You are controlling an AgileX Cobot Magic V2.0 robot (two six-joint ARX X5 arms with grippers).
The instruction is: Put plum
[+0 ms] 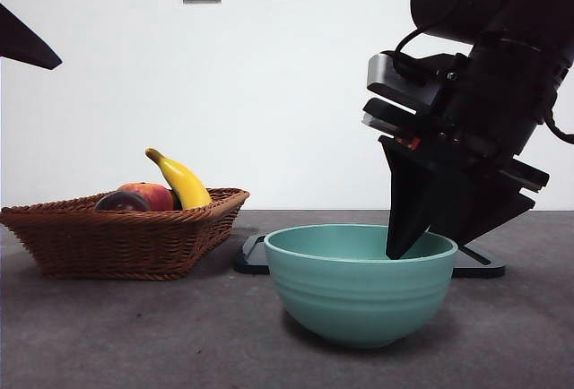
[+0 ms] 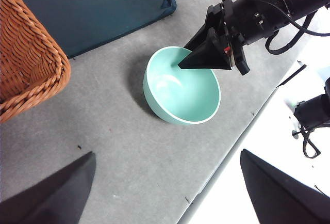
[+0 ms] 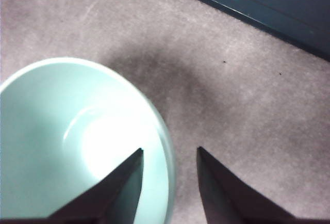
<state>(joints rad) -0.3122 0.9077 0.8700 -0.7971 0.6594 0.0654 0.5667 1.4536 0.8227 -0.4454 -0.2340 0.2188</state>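
My right pincer hangs at the rim of the teal bowl, one jaw inside the wall and the other outside it, so the rim sits in the gap between them. The jaws stand a little apart, narrow but not closed, opening as they let go of the rim. From my wrist view the bowl's rim runs straight between my two jaws, which is why I judge I have just set the bowl down and am letting go of its edge, not reaching for fruit.

The bowl is empty (its pale bottom shines back at me). The plum is well apart from me, lying in the wicker basket on the far side of the table, dark and mostly hidden behind the basket's wall, just beside a red-orange apple and a yellow banana that leans up above them.

My left pincer waits high above the table with its jaws wide, holding nothing, looking down on the bowl and a corner of the basket. It sits closer to the basket, so I judge the plum is its job, and the bowl is where the fruit should go.
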